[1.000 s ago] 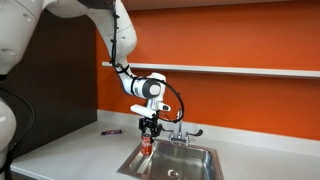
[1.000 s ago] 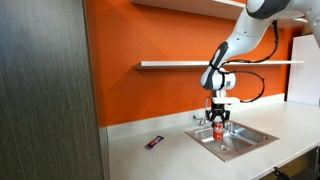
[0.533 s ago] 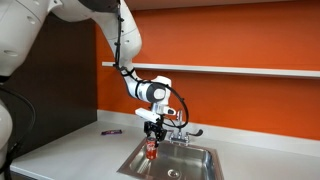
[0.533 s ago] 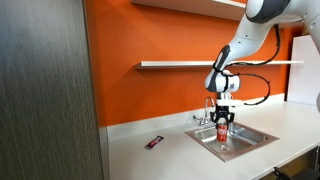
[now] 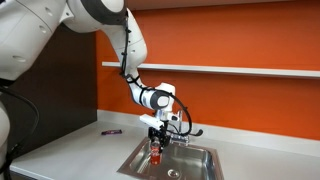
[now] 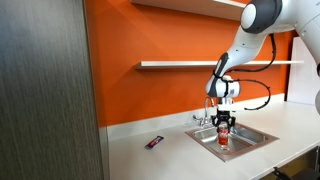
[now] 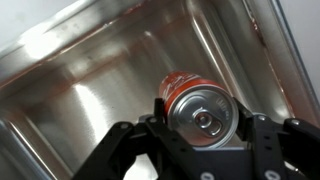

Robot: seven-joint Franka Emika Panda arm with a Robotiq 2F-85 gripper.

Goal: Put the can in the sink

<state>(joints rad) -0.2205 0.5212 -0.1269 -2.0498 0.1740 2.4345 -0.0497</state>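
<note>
Pincer grips can over sink; wrist view shows silver top, both ext. views only red side.

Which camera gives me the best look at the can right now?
The wrist view: the can is near the middle of the frame, its silvery top and red side clear, held in the claw with the sink behind it. In both exterior views it is only a small red spot under the claw.
</note>
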